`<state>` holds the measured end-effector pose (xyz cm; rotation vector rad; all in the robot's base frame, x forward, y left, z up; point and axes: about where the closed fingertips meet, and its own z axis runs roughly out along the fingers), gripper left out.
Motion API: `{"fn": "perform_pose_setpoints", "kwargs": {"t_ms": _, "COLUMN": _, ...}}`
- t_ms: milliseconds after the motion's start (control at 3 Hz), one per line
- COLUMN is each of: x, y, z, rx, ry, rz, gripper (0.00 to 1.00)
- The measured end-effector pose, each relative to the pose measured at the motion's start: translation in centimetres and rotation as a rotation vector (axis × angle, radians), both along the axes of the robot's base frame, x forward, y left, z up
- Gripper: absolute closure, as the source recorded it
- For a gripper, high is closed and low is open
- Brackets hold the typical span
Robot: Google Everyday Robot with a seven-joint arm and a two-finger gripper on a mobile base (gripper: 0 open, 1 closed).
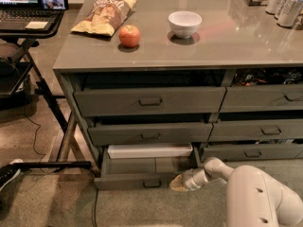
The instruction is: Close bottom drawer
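Note:
The bottom drawer point(128, 180) of the left stack is pulled out well past the two grey drawers above it. Its grey front carries a small loop handle point(151, 183). A white tray insert point(149, 150) lies at the back of its inside. My gripper point(178, 183) is at the right end of the drawer's front, low near the floor, on the end of my white arm point(255, 193). It appears to touch the front panel.
The grey counter point(236, 41) bears a chip bag point(105, 14), an apple point(129, 35), a white bowl point(184, 23) and cans point(286, 4). The right stack of drawers point(265, 131) is beside my arm. A laptop stand point(28, 27) is at left.

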<state>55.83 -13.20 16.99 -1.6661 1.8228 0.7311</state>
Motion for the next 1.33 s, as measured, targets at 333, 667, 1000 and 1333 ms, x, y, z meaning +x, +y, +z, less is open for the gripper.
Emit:
{"fn": "perform_pose_setpoints", "kwargs": {"t_ms": 333, "x": 0.9, "y": 0.1, "z": 0.4, "rx": 0.007, "ry": -0.019, "rz": -0.013, "gripper": 0.35}}
{"fn": "perform_pose_setpoints", "kwargs": {"t_ms": 667, "x": 1.7, "y": 0.1, "z": 0.5, "rx": 0.026, "ry": -0.038, "rz": -0.023, "gripper": 0.12}}
{"fn": "perform_pose_setpoints", "kwargs": {"t_ms": 1000, "x": 2.5, "y": 0.2, "z": 0.7, "rx": 0.045, "ry": -0.061, "rz": -0.026, "gripper": 0.00}}
{"fn": "perform_pose_setpoints", "kwargs": {"t_ms": 1333, "x": 3.0, "y": 0.3, "z": 1.0, "rx": 0.051, "ry": -0.078, "rz": -0.027, "gripper": 0.00}}
